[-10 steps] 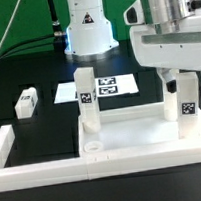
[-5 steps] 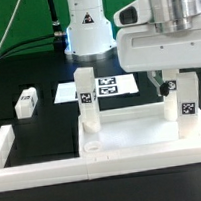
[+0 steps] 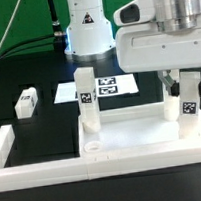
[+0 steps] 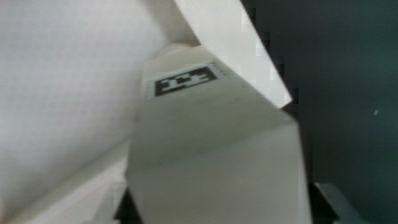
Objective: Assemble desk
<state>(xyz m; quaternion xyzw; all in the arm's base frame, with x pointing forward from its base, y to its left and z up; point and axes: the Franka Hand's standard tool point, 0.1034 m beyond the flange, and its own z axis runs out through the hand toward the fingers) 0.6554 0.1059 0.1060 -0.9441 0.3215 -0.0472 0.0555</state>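
The white tabletop (image 3: 132, 135) lies inside the border frame, its raised rim facing up. One tagged leg (image 3: 85, 96) stands upright in the corner socket at the exterior view's left. A second tagged leg (image 3: 187, 101) stands at the corner on the exterior view's right. My gripper (image 3: 182, 80) has come down over that second leg. In the wrist view this leg (image 4: 214, 150) fills the space between my dark fingers (image 4: 326, 200). My gripper (image 4: 217, 205) is closing in on its two sides.
A loose tagged leg (image 3: 26, 101) lies on the black table at the exterior view's left. The marker board (image 3: 105, 86) lies behind the tabletop. The long white border frame (image 3: 36, 174) runs along the front and left. The robot base (image 3: 86, 30) stands at the back.
My gripper has turned over the right-hand leg, and its jaws have closed in on that leg. The leg has tilted slightly, its top towards the right; nothing else has moved.
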